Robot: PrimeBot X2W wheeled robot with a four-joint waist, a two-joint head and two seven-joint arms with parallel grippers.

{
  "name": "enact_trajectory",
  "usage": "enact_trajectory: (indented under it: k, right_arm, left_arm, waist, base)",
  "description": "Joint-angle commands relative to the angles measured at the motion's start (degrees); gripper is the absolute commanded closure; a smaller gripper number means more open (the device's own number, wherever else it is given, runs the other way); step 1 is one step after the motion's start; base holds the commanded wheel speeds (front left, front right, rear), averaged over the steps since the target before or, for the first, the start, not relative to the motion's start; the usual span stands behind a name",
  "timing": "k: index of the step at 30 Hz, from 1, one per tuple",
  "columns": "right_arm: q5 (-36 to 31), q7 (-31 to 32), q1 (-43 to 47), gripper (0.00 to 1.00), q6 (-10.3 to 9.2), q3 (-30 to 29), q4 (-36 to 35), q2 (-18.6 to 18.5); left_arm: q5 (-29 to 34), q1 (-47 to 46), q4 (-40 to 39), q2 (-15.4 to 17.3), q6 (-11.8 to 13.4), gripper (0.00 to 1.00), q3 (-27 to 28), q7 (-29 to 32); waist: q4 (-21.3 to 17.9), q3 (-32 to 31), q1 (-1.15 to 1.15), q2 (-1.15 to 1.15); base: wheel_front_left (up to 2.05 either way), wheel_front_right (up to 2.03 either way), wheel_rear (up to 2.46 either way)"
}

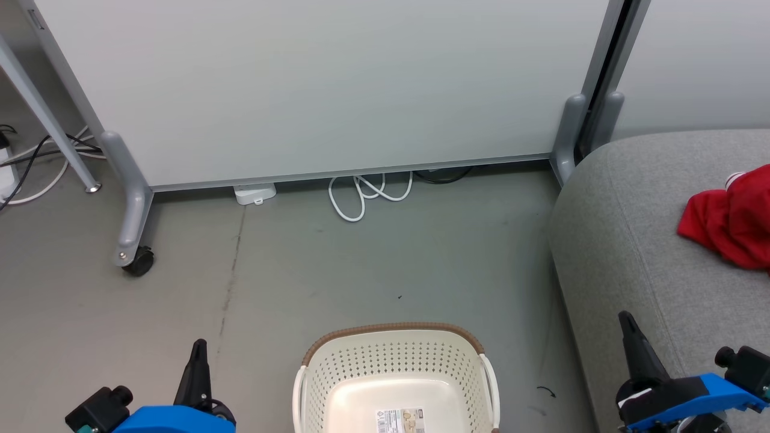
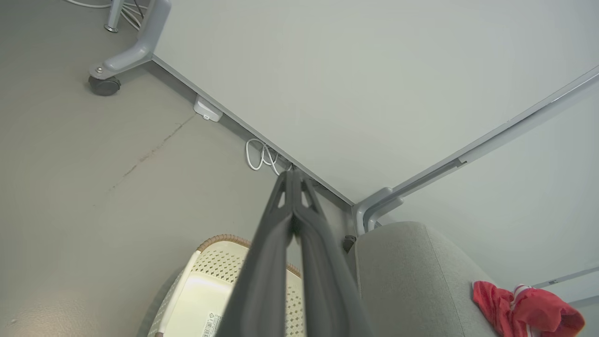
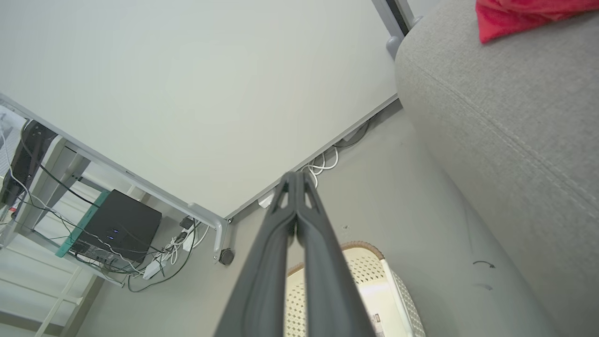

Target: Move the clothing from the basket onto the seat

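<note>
Both with fingers together: left pincer; right pincer | basket beside seat; clothing on seat | white cable by partition

The grey floor carries the basket at 6 o'clock in the head view, a label on its bare bottom; a looped white cable lies at 12 o'clock; a white adapter sits at 11 o'clock; a black castor rests at 9 o'clock; the seat stands at 3 o'clock, the clothing heaped on its cushion.
</note>
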Motion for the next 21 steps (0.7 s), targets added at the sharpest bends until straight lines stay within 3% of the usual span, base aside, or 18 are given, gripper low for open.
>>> enact_trajectory:
  k: [1,21]
  right_arm:
    - [2.0,0.2,-1.8,1.0,0.02,-0.2,-0.8,-0.3]
    - [16.7,2.0,-2.8,1.0,0.02,-0.5,-0.8,-0.3]
  left_arm:
    - [-1.7,-1.9,-1.1,0.0,-0.2,1.0,0.6,0.4]
    - [-14.4,-3.2,-3.0,-0.5,-0.3,1.0,3.2,4.1]
  waist:
    - [0.0,0.0,-0.01,0.0]
    - [-0.5,-0.1,-0.01,0.0]
  base:
    - [0.0,0.0,0.0]
    - [0.0,0.0,0.0]
